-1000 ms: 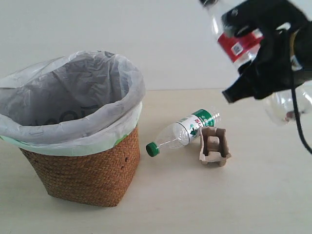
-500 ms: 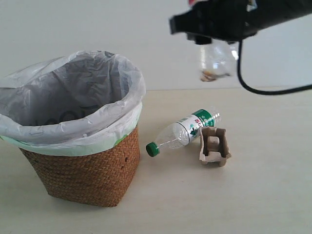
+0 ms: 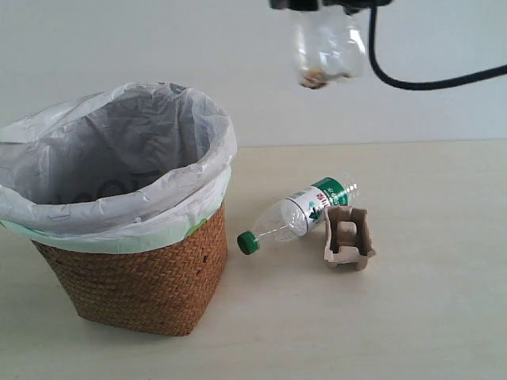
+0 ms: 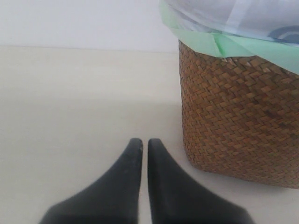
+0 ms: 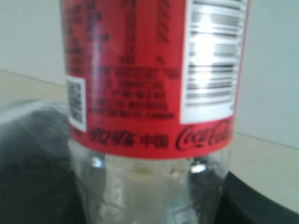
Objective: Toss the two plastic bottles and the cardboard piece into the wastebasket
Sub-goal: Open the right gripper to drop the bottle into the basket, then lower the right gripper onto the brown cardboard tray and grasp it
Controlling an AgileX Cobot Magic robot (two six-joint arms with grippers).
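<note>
The red-label bottle (image 3: 326, 49) hangs base-down at the top of the exterior view, above and to the right of the wastebasket's rim. My right gripper (image 5: 149, 200) is shut on it, its dark fingers (image 5: 28, 186) flanking the clear body below the red label (image 5: 154, 70); the cap is out of view. The wicker wastebasket (image 3: 135, 277), lined with a white bag, stands at the left. On the table lie the green-cap bottle (image 3: 305, 210) and, touching it, the cardboard holder (image 3: 347, 237). My left gripper (image 4: 141, 141) is shut and empty, low beside the wastebasket (image 4: 233, 121).
A black cable (image 3: 428, 83) loops from the right arm across the upper right. The pale table (image 3: 428, 317) extends in front of and to the right of the cardboard. A plain wall stands behind.
My right gripper has carried the red-label bottle up and to the left, from the right edge toward the wastebasket, turning it base-down. The other objects have not moved.
</note>
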